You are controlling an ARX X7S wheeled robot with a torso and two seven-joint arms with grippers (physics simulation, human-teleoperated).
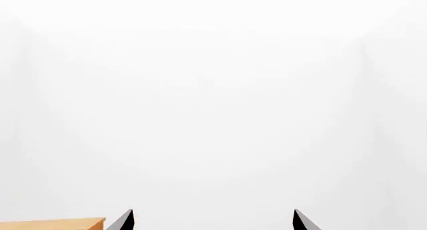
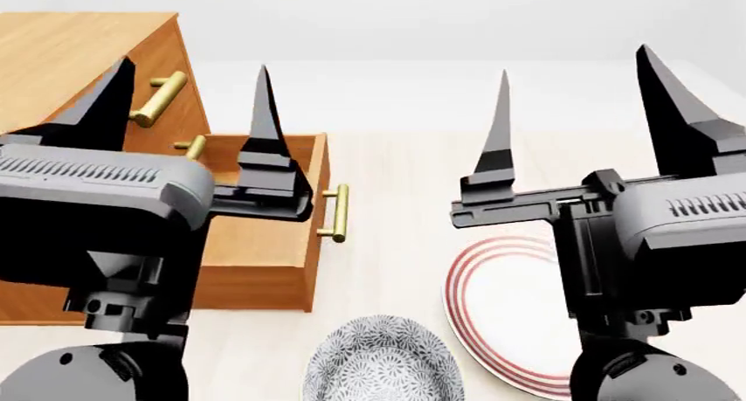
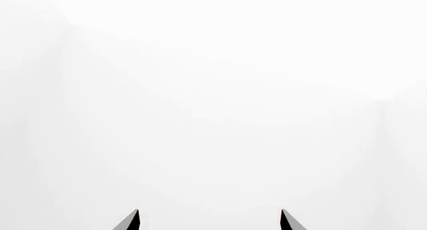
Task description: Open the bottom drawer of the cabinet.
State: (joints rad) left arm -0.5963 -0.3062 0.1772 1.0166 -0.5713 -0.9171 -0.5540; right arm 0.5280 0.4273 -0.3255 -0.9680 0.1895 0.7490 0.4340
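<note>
The cabinet [image 2: 58, 51] stands at the left of the head view, orange-brown wood; a corner of it also shows in the left wrist view [image 1: 53, 224]. The bottom drawer [image 2: 262, 257] stands pulled out to the right, with its brass handle [image 2: 335, 212] at its outer end. The two upper drawers' brass handles [image 2: 157, 98] sit closer in against the cabinet front. My left gripper [image 2: 192, 66] is open and empty, raised in front of the cabinet and apart from the handle. My right gripper [image 2: 574, 60] is open and empty, raised over the table's right side. The right wrist view shows only open fingertips [image 1: 130, 217] [image 3: 135, 217] against white.
A white plate with red rings [image 2: 513, 322] lies on the pale table below my right gripper. A grey patterned bowl [image 2: 379, 366] sits at the near edge, between the arms. A white wall is behind the table.
</note>
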